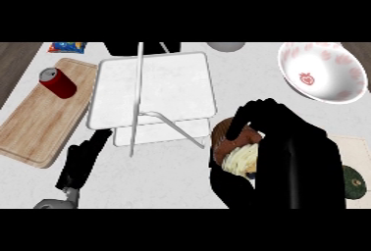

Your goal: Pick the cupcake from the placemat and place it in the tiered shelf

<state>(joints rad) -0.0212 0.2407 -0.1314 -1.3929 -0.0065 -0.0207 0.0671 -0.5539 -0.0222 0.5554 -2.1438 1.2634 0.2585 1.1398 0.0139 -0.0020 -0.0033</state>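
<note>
At the far left of the bench, a wooden cutting board is lying at a slant, and a red can is resting on its upper end. A blue packet is showing at the top edge just above the board. Below the board, the left hand is sitting low over the bench with its fingers straight and relaxed, holding nothing. To its right the white tiered shelf is standing, its upper tray lying over a lower one and thin white struts crossing in front. Just right of the shelf's lower corner, the right hand is curling its fingers over the cupcake, which is showing a brown body and pale frosting beneath the palm; the cupcake is sitting close beside the shelf and not in it. Further right, a white bowl with red strawberry marks is tilting near the top corner. A pale placemat is lying at the right edge, with a dark green rounded object on it.
</note>
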